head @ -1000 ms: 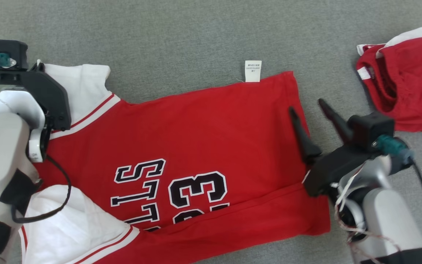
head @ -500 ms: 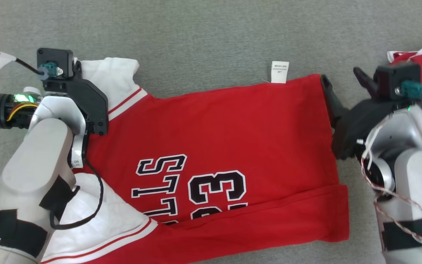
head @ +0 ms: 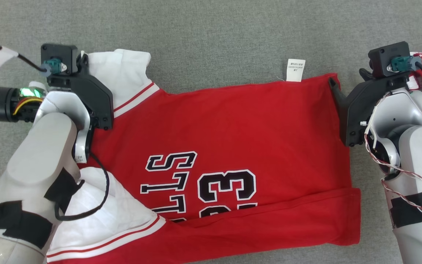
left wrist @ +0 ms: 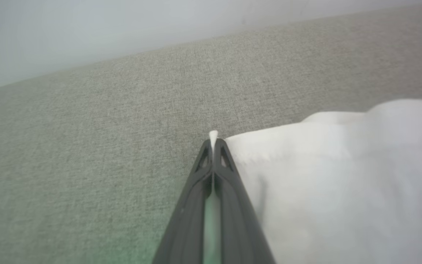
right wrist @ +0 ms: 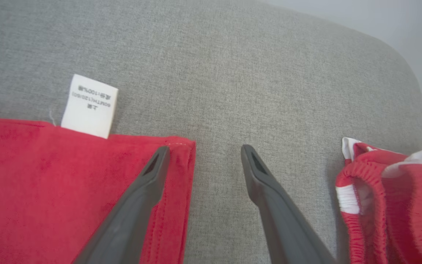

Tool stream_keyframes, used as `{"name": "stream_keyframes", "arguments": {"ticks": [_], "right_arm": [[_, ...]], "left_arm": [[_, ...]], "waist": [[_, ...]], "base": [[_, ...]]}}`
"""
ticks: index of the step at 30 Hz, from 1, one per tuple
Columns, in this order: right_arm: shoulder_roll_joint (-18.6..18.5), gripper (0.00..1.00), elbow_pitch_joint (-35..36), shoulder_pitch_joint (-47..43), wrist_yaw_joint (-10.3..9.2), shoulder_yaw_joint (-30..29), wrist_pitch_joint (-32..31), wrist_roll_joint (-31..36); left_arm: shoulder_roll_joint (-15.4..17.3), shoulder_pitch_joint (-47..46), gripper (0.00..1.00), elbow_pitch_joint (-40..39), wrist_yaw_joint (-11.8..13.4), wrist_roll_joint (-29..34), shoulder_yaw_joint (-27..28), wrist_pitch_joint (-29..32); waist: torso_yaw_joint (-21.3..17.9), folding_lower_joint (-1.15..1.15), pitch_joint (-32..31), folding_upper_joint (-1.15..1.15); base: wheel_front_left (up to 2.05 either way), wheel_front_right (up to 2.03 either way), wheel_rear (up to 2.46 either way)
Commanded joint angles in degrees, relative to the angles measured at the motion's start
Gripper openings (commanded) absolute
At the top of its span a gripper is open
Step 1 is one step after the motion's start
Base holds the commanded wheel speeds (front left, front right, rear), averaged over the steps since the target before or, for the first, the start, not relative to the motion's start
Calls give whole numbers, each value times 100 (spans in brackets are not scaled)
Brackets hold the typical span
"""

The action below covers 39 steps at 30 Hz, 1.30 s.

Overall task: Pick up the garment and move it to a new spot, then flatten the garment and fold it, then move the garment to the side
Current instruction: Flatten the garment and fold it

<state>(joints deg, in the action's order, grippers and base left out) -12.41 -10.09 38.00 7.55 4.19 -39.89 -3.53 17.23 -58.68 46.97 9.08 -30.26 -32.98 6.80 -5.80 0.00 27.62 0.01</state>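
Red jersey numbered "23", tag reading "100%"; left pincer clamps its white sleeve, right pincer gapes wide.

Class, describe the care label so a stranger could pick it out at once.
On the grey surface lies a red jersey numbered 23. At its far edge, near the right claw, a small white label sticks out onto the grey. Unlike the white sleeves, it is a tiny rectangle with printed text.

Crumpled red shorts with white trim lie on the grey fabric surface
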Motion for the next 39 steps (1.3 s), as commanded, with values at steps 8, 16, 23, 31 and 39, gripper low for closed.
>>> {"name": "stream_keyframes", "arguments": {"ticks": [8, 16, 23, 31, 39], "right_arm": [[-119, 95, -362, 194, -13, 144, -158, -158], [-183, 49, -666, 180, -13, 349, -183, -384], [-232, 0, -773, 221, -13, 451, 36, -476], [-210, 0, -916, 236, -13, 371, 420, -374], [-231, 0, -924, 7, -13, 258, 781, -452]], "left_arm": [[-37, -122, 0, 215, -88, -24, -61, -75], [-111, -188, 0, 410, -137, -53, -116, -150], [-126, -227, 0, 467, -184, -16, -131, -532], [-124, -279, 0, 498, -149, 11, -82, -1182], [-196, 126, 0, 169, -48, -188, 139, -1982]], "waist": [[69, 0, 74, -1], [132, 0, 96, -1], [164, 0, 62, -1], [195, 0, -35, -1], [359, 0, -273, -1]], "base": [[0, 0, 0], [0, 0, 0], [0, 0, 0], [0, 0, 0], [0, 0, 0]]}}
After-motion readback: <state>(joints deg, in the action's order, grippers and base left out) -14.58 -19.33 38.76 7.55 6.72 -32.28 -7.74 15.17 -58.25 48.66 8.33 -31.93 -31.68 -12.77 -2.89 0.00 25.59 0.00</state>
